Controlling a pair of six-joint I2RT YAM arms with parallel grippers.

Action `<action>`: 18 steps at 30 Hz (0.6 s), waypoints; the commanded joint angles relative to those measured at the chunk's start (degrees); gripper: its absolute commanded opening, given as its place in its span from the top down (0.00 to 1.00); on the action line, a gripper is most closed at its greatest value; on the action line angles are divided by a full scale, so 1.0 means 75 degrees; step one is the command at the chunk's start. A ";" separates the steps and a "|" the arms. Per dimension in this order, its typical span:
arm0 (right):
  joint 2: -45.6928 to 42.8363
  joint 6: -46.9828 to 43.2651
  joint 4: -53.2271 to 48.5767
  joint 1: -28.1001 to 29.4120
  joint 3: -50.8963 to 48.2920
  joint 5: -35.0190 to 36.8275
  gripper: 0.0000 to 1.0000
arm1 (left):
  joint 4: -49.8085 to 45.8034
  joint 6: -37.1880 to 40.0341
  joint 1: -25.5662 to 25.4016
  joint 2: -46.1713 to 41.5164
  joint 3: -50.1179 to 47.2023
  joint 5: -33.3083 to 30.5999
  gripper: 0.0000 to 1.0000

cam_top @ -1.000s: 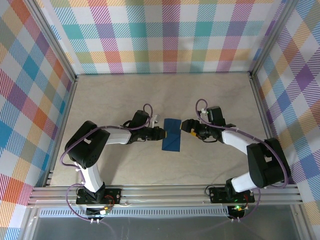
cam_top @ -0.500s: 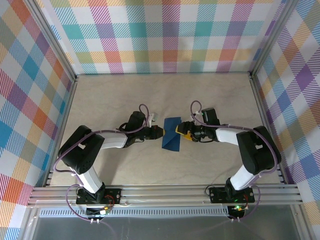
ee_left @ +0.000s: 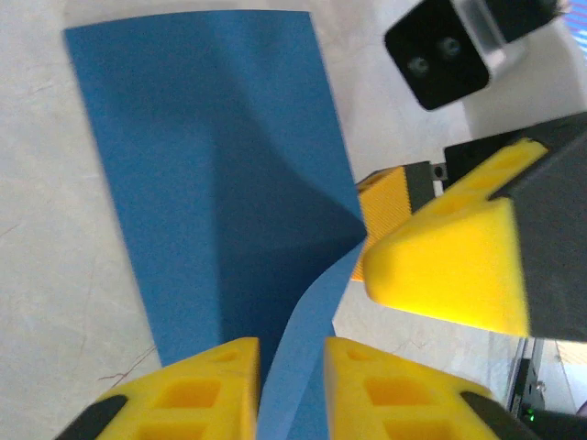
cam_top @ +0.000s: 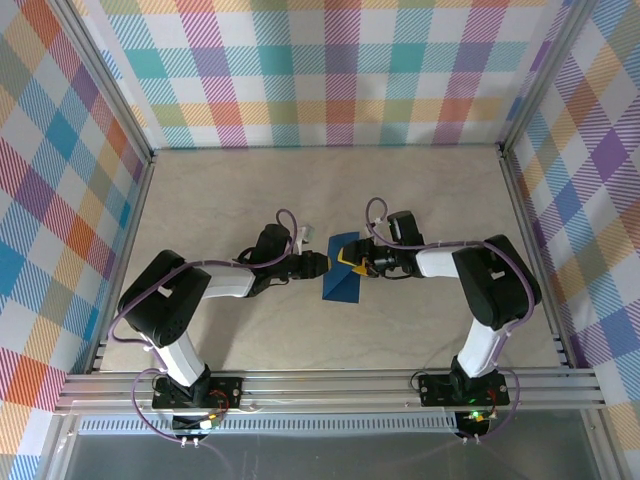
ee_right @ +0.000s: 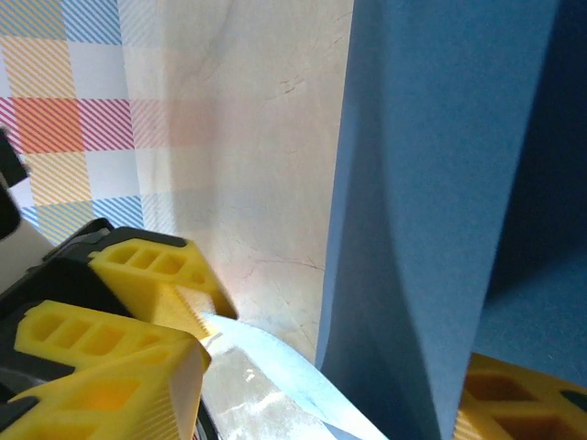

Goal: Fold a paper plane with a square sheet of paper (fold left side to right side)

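On the desk (cam_top: pixel 250 190), the left gripper (ee_left: pixel 292 357) sits barely open round the square sheet of paper (ee_left: pixel 202 156), its edge raised; the wider right gripper (cam_top: pixel 347 258) should pinch and pull next.

Bright, even light comes from overhead, leaving only faint soft shadows on the counter (cam_top: pixel 420 190), though up close the square sheet of paper (ee_left: pixel 165 110) carries a dark shaded band and the left tool (ee_left: pixel 292 367) sits blurred against the lens.
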 commanded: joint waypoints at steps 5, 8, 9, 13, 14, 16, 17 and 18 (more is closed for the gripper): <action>0.0272 0.0210 0.0413 0.0090 0.0072 -0.0171 0.49 | 0.0103 -0.0083 0.0064 0.0514 0.0049 -0.0143 0.68; 0.0322 0.0217 0.0439 0.0115 0.0015 -0.0144 0.53 | -0.0194 -0.0071 0.0075 0.0617 0.0208 -0.0221 0.68; 0.0343 0.0217 0.0437 0.0115 0.0012 -0.0147 0.54 | -0.0220 -0.0075 0.0075 0.0639 0.0233 -0.0215 0.68; 0.0399 0.0195 0.0427 0.0126 -0.0001 -0.0142 0.63 | -0.0384 -0.0067 0.0075 0.0680 0.0318 -0.0224 0.68; 0.0399 0.0177 0.0423 0.0125 -0.0006 -0.0132 0.68 | -0.0386 -0.0067 0.0075 0.0680 0.0320 -0.0225 0.68; 0.0364 0.0150 0.0424 0.0129 -0.0020 -0.0096 0.78 | -0.0322 -0.0141 0.0081 0.0522 0.0266 -0.0234 0.68; 0.0332 0.0126 0.0423 0.0121 -0.0009 -0.0084 0.80 | -0.0215 -0.0182 0.0085 0.0388 0.0205 -0.0205 0.68; 0.0275 0.0083 0.0408 0.0115 -0.0015 -0.0055 0.83 | -0.0165 -0.0196 0.0087 0.0198 0.0156 -0.0202 0.68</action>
